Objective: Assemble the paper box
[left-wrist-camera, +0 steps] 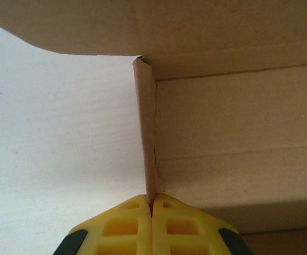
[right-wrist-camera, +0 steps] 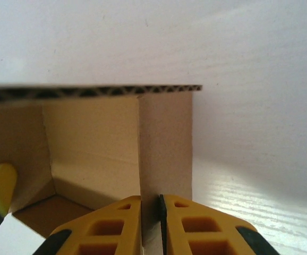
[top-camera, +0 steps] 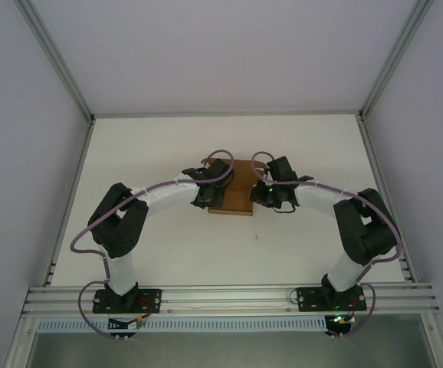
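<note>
Two robot arms meet over a plain brown, unprinted cardboard paper box, which sits partly folded near the middle of the white table, between the two wrists. The left gripper has its yellow fingers pressed together with only a thin upright cardboard flap between them. It pinches that flap by its near edge at a corner of the box, apparently to hold it square against the adjoining side panel. The right gripper is still slightly open around an upright wall panel at the other side, the cardboard standing in the slim gap between its jaws, while the corrugated edge of another panel crosses above. Bringing a gripper to each side looks meant to steady the light box so that it cannot slide as its walls are set. Assembly appears to be midway, with sides standing and the inside open; how the top flaps lie under the wrists cannot be told.
</note>
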Controlling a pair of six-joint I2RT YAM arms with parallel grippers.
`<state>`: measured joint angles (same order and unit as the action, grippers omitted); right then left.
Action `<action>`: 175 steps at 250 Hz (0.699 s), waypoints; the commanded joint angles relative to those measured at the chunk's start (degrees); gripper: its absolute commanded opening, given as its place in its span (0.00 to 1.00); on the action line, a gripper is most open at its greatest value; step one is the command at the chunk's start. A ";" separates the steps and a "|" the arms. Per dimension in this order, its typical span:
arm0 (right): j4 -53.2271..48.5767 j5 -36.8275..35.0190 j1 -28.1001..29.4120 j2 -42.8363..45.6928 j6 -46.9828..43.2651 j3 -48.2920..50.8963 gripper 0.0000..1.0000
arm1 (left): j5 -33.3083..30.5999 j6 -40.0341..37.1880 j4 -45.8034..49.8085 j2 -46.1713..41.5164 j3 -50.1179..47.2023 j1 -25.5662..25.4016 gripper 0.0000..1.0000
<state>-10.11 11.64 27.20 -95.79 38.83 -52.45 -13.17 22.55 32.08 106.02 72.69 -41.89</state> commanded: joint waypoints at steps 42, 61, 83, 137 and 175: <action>-16.02 -12.45 3.23 -5.05 0.90 -1.89 0.15 | 0.83 0.45 0.69 -0.36 1.25 -1.28 0.00; -17.43 -14.89 4.24 -6.06 1.23 -2.33 0.12 | 0.84 0.60 0.62 -0.40 1.33 -1.31 0.00; -18.49 -16.04 5.13 -7.51 1.92 -3.31 0.11 | 0.88 0.82 0.62 -0.58 1.23 -1.35 0.00; -22.50 -19.75 9.03 -9.47 4.59 -8.26 0.09 | 0.30 2.03 1.35 -1.05 1.49 -1.61 0.00; -28.14 -25.25 12.07 -11.27 8.88 -10.86 0.10 | -0.42 3.67 1.67 -1.60 2.15 -2.71 0.00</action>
<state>-24.95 -9.56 36.07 -101.75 44.25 -64.69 -14.09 24.75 33.12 106.00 72.95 -42.17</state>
